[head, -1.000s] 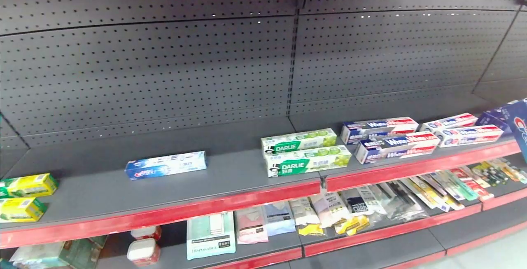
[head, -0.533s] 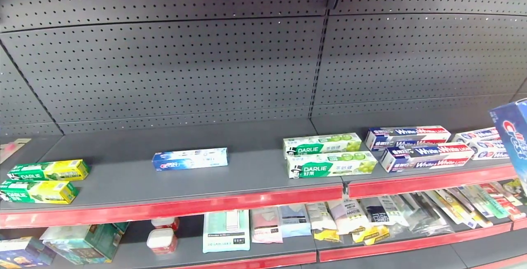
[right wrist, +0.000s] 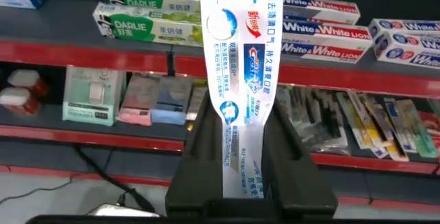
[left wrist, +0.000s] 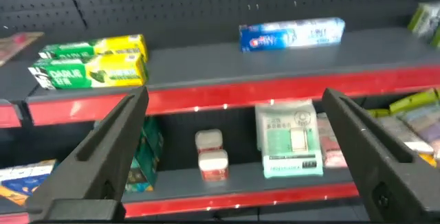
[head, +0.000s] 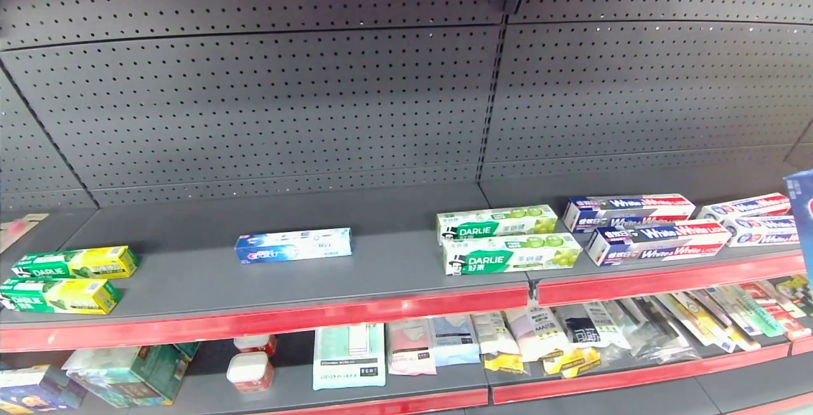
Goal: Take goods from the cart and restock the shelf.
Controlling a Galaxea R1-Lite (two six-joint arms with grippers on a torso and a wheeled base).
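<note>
My right gripper is shut on a blue-and-white toothpaste box that stands upright in front of the shelf; in the head view its blue corner shows at the far right. My left gripper is open with nothing between its fingers, level with the shelf's red front edge. On the grey middle shelf lies a matching blue toothpaste box, seen also in the left wrist view.
Two green-yellow boxes lie at the shelf's left, two green-white boxes right of centre, and white-red-blue boxes farther right. The lower shelf holds a pale green packet, small jars and several flat-lying packs.
The head camera swung between the oldest frame and half a second ago, then held still. The held blue box has slid slightly right toward the head view's edge.
</note>
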